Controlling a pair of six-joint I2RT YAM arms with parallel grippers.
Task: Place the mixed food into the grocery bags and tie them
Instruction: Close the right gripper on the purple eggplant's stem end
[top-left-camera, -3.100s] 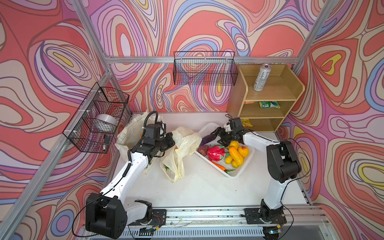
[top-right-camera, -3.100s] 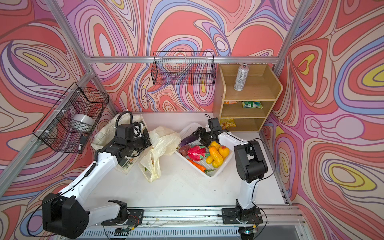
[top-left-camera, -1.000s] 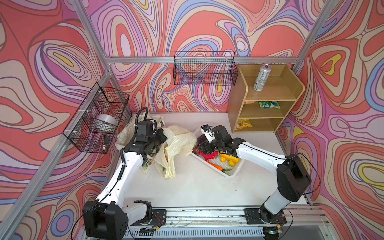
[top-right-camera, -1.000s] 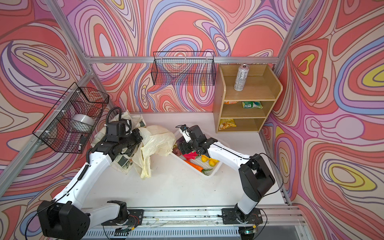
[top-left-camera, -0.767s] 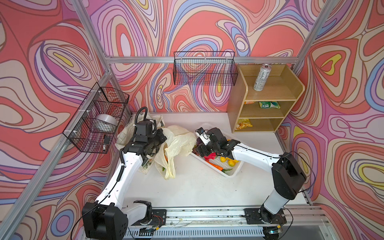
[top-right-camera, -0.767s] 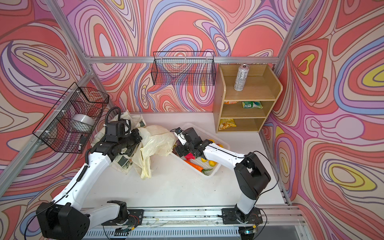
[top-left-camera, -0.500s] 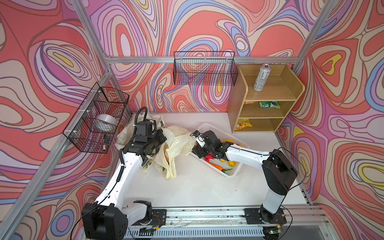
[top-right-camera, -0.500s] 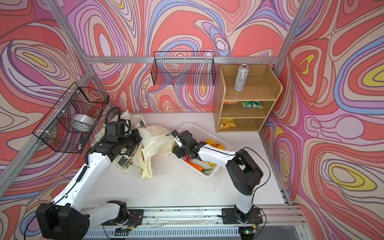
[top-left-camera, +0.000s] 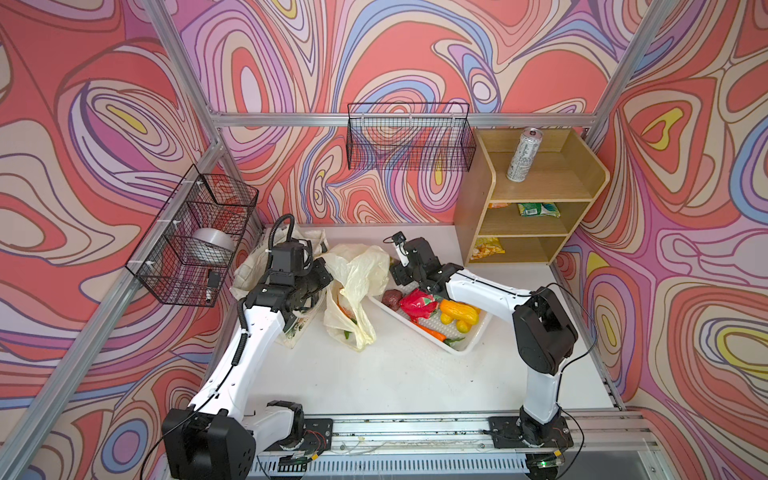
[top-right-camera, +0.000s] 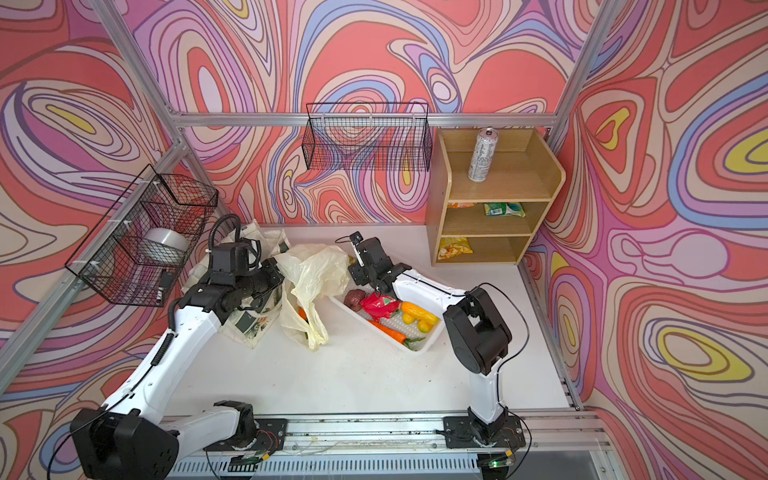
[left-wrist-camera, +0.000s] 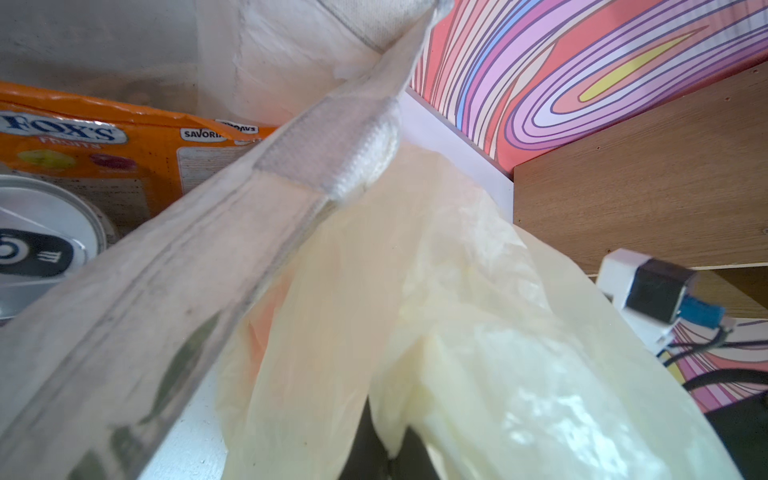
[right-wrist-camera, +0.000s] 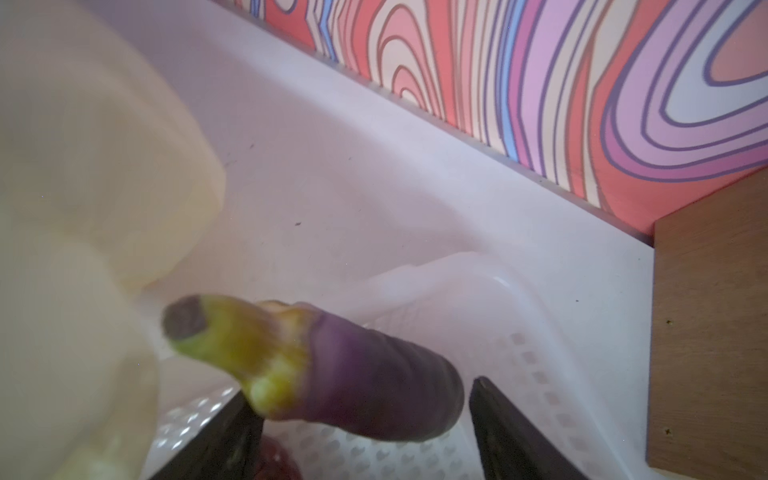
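Our left tool (top-left-camera: 325, 272) is clamped shut on the plastic bag (top-left-camera: 359, 270), standing on the surface beside the tote (top-left-camera: 247, 274). Our right tool (right-wrist-camera: 361, 419) is closing around the eggplant (right-wrist-camera: 353, 374) over the basket (top-left-camera: 471, 343) edge, near the plastic bag.

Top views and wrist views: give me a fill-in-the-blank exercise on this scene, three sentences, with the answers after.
The silver can stands on the ___ shelf of the wooden shelf unit.
The right gripper is closing around a ___ toy eggplant.
The left gripper is shut on the plastic bag, which is pale ___.
Missing words: top; purple; yellow.
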